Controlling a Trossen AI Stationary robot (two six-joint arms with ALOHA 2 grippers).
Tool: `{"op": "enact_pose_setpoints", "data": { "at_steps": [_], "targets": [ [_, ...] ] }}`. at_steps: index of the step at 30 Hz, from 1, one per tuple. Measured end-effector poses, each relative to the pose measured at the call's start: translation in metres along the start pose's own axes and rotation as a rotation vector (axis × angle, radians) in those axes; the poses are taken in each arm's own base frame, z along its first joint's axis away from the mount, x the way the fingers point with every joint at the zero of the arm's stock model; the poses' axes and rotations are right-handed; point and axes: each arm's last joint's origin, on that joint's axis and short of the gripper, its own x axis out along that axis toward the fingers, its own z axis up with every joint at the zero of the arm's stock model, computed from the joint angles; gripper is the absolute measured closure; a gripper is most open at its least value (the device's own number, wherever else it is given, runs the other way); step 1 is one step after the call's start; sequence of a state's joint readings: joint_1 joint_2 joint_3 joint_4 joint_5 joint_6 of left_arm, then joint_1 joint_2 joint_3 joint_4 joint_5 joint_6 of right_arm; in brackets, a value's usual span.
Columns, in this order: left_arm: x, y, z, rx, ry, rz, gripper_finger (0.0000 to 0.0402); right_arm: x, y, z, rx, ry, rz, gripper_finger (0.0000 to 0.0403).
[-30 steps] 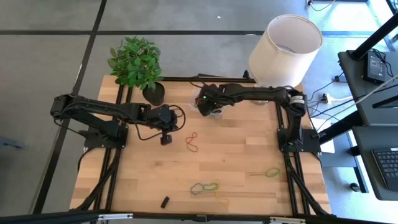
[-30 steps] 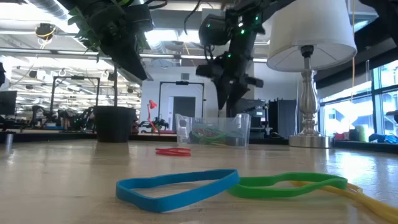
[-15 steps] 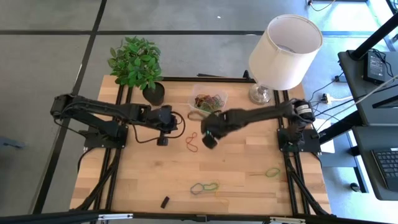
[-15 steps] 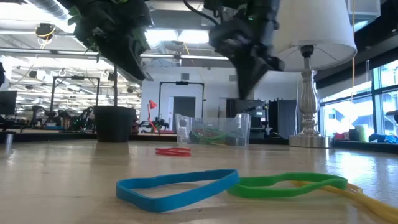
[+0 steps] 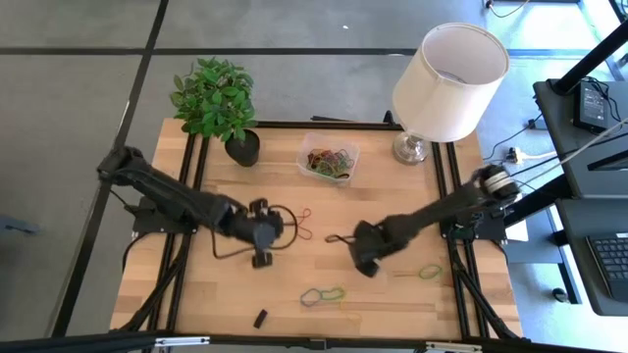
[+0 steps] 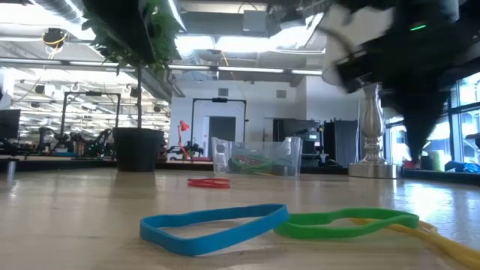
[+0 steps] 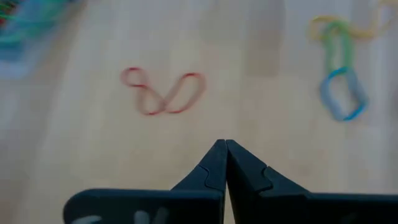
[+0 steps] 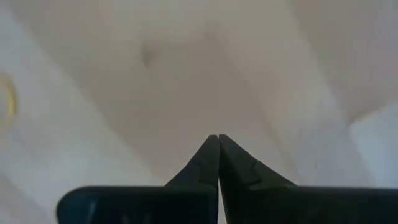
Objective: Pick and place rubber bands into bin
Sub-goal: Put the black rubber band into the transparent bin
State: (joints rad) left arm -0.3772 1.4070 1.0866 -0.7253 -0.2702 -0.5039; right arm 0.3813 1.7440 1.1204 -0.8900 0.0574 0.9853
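My left gripper (image 5: 261, 257), fingers pressed together, empty, sits lower-left of the red band (image 5: 303, 221); nearer than right gripper (image 5: 365, 265), also pinched closed on nothing.

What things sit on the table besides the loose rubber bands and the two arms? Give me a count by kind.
Potted plant: 1
Lamp: 1
Clear bin with rubber bands inside: 1
Small black block: 1
Total: 4
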Motion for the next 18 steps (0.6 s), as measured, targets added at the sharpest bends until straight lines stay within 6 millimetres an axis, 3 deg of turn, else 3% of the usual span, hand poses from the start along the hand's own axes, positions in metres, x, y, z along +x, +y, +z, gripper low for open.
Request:
{"op": "enact_pose_setpoints", "data": {
  "at_steps": [4,8,13,18],
  "targets": [
    [0.007,-0.035,0.009,-0.075,0.005,-0.014,0.0399,-0.006,-0.010,-0.037,-0.026,-0.025,0.057,0.0401],
    [0.016,-0.057,0.017,-0.218,0.021,-0.036,0.0388,-0.009,-0.023,-0.066,-0.040,-0.074,0.103,0.0400],
    [0.023,-0.079,0.022,-0.388,0.038,-0.073,0.0347,-0.008,-0.039,-0.088,-0.004,-0.073,0.115,0.0401],
    [0.027,-0.090,0.012,-0.511,0.075,-0.050,0.0289,-0.007,-0.045,-0.097,-0.007,-0.072,0.128,0.0400]
  ]
}}
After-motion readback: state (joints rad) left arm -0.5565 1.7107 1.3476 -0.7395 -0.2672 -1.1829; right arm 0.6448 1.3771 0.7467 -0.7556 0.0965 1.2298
